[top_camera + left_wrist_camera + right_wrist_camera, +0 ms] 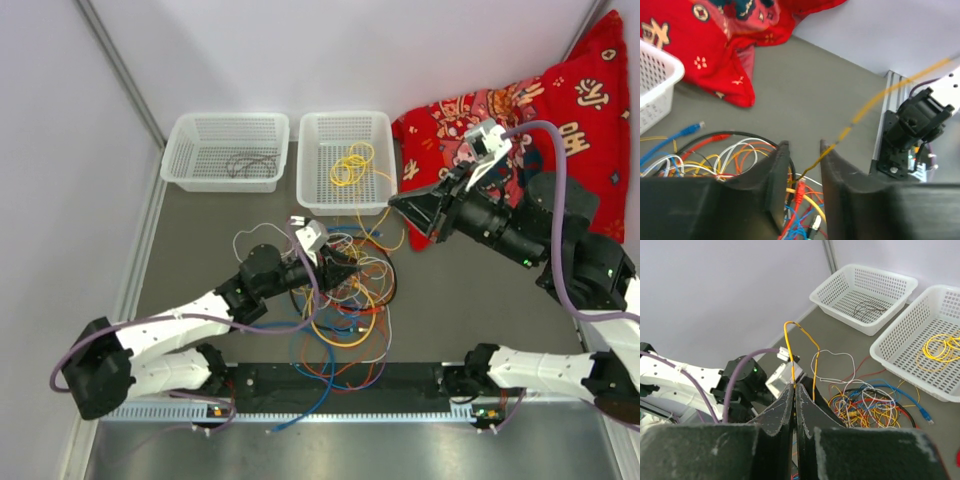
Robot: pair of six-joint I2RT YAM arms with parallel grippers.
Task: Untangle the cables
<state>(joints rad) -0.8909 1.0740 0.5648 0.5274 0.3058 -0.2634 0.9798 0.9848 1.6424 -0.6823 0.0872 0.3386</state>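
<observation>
The cables lie in a tangled heap of yellow, orange, blue, white, red and black loops at the table's middle; the heap also shows in the right wrist view. My left gripper is nearly shut above the heap, its jaws still closing. A taut yellow cable rises from between them. My right gripper is shut on that yellow cable and holds it raised above the heap, in front of the right basket.
Two white baskets stand at the back: the left one holds a dark cable, the right one holds coiled yellow cables. A red patterned cushion lies at the back right. A metal rail runs along the near edge.
</observation>
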